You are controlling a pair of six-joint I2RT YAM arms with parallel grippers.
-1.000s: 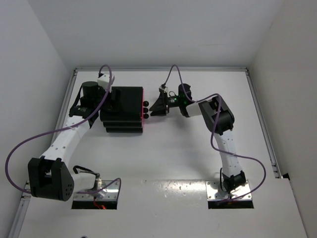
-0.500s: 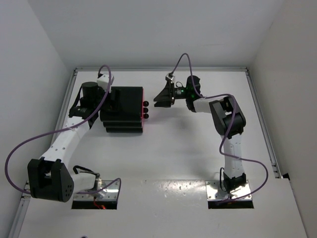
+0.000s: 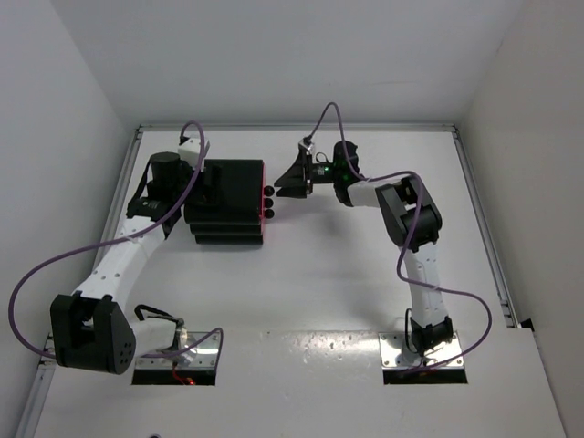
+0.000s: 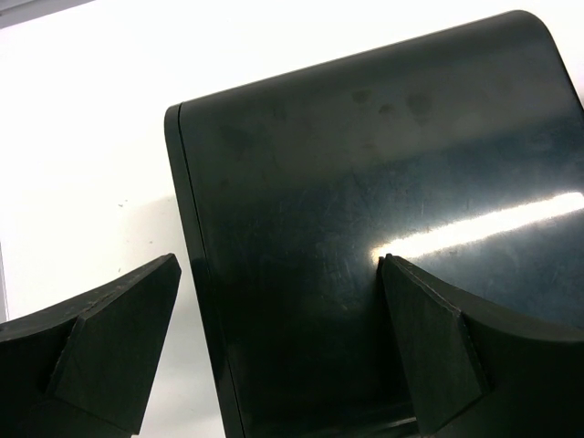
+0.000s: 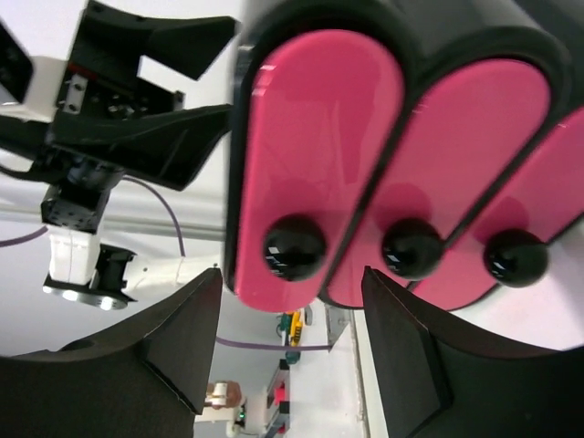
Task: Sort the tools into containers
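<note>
Three pink drawers [image 5: 319, 146] sit pushed into the black cabinet [image 3: 226, 196], upper left of centre on the bench [image 3: 347, 292]. Fingers of the right gripper [image 5: 290, 283] stand apart just before the knobs [image 5: 294, 246]. Fingers of the left gripper [image 4: 280, 265], also apart, straddle the cabinet's rear edge.

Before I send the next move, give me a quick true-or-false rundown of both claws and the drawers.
1. The right claw is shut on a knob. False: it is open, and the leftmost knob in its wrist view sits just ahead of the fingers, ungripped.
2. All three pink drawers look closed. True.
3. The left claw is open at the black cabinet. True.
4. The right claw carries a tool. False: nothing is held between its fingers.
5. One drawer is missing its knob. False: each pink front has a round black knob.
</note>
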